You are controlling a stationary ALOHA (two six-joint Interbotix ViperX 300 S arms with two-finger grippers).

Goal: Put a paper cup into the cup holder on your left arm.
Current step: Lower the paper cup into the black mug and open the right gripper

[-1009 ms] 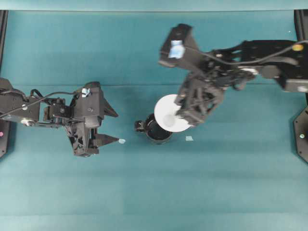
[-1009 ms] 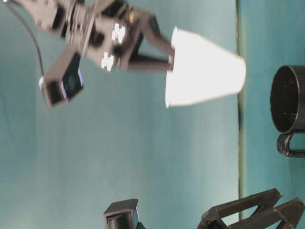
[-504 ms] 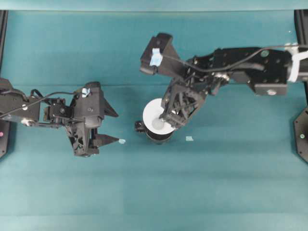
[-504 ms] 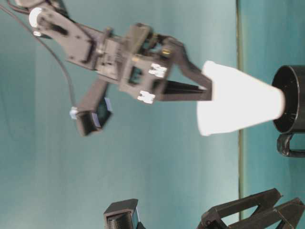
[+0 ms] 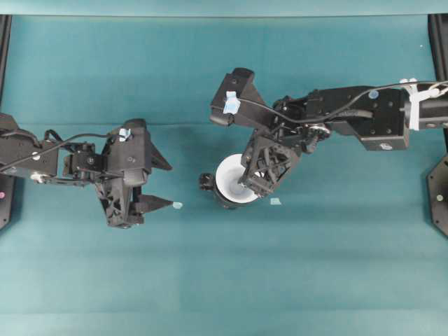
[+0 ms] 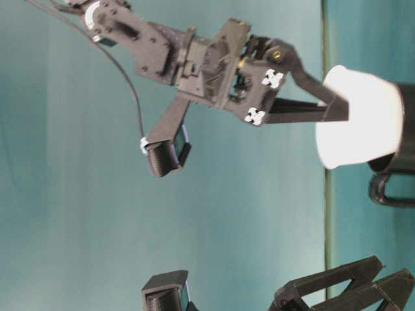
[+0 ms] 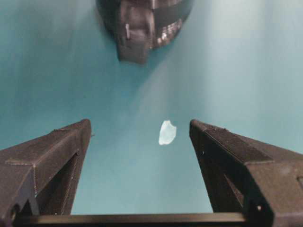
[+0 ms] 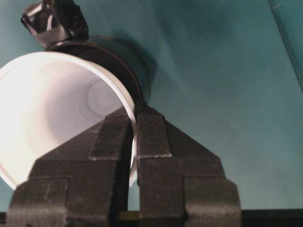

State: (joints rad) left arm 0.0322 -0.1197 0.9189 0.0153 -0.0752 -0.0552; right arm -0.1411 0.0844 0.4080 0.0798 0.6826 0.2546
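- Paper cup (image 5: 231,183): white, tapered, mouth up and tipped slightly. Its narrow base is already inside the mouth of the cup holder (image 6: 407,139), while the wide rim stands clear above the holder's lip. Judged partly seated, not yet dropped home.
- Hold on the cup: the right gripper (image 8: 133,137) is clenched on the cup's rim wall, one finger inside and one outside. A rim pinch leaves the base free to enter the holder, which likely explains the grip.
- Cup relative to that claw: it hangs from the fingertips, below and ahead of them; in the wrist view its open mouth fills the left side.
- Cup holder: glossy black cylinder upright on the teal table (image 5: 315,266), small handle (image 5: 204,183) pointing toward the left arm.
- Left gripper (image 7: 139,137): jaws spread wide and empty, near the table, well apart from the holder and facing its handle.
- Small pale scrap (image 7: 166,132): lies on the table between the left jaws.
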